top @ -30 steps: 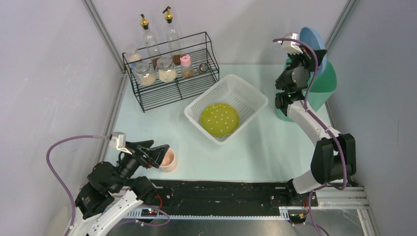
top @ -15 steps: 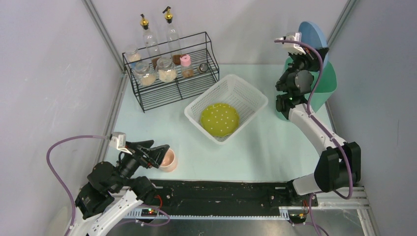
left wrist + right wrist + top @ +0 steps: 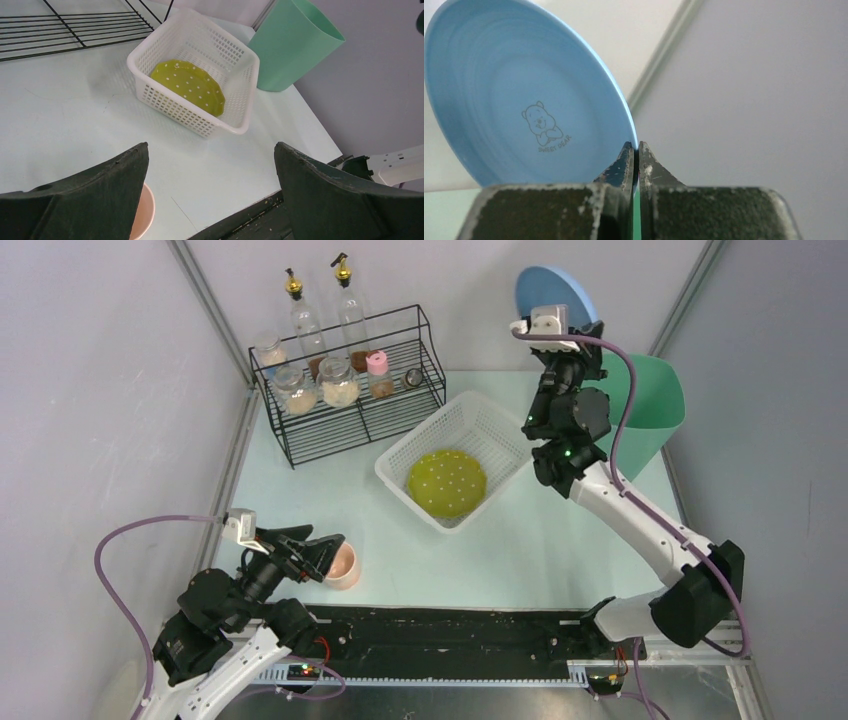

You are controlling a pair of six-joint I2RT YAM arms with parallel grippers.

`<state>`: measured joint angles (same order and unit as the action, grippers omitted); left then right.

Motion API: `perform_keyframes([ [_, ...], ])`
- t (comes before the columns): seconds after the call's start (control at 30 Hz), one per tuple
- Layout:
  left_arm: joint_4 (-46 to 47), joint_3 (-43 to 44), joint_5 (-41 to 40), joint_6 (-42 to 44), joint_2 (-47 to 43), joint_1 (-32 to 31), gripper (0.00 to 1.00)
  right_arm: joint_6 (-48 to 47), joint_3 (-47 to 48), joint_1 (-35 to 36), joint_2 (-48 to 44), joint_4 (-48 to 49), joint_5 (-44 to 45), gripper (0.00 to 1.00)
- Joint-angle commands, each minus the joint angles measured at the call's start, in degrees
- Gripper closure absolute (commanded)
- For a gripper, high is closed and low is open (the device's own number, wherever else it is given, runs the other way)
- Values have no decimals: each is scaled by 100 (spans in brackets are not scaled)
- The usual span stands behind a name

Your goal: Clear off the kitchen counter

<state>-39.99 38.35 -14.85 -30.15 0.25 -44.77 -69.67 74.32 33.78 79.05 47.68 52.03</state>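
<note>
My right gripper (image 3: 566, 330) is shut on the rim of a blue plate (image 3: 553, 288), holding it on edge high above the back of the kitchen counter (image 3: 520, 550), near the white basket's far right corner. The right wrist view shows the plate (image 3: 524, 100) with a small bear print and its rim pinched between the fingers of the gripper (image 3: 635, 148). My left gripper (image 3: 326, 546) is open at the front left, just beside and over a pink cup (image 3: 343, 566). In the left wrist view the gripper (image 3: 211, 150) spans bare counter (image 3: 75, 115), with the cup (image 3: 143, 215) by the left finger.
A white perforated basket (image 3: 500, 430) sits mid-counter with a yellow-green dotted plate (image 3: 446, 483) inside. A green bin (image 3: 652, 405) stands at the back right. A black wire rack (image 3: 350, 420) with jars and bottles stands at the back left. A black rail (image 3: 450, 625) edges the front.
The right arm has swung left with the blue plate, from over the green bin to beside the basket's far corner. The left arm has not moved.
</note>
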Motion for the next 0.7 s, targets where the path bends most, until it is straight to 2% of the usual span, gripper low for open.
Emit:
perform_keyframes([
  [0.0, 114, -3, -66, -46, -858, -19, 2, 1905, 512, 300, -350, -1596, -3, 100],
  [0.3, 111, -3, -116, -50, -772, -21, 2, 5402, 1065, 317, -296, -4778, -900, 100],
  [0.5, 110, -6, -144, -52, -763, -20, 2, 7154, 1419, 69, 136, -6311, -1848, 100],
  [0.67, 109, -4, -134, -58, -719, -14, 2, 8144, 1718, -343, 670, -7227, -2698, 100],
])
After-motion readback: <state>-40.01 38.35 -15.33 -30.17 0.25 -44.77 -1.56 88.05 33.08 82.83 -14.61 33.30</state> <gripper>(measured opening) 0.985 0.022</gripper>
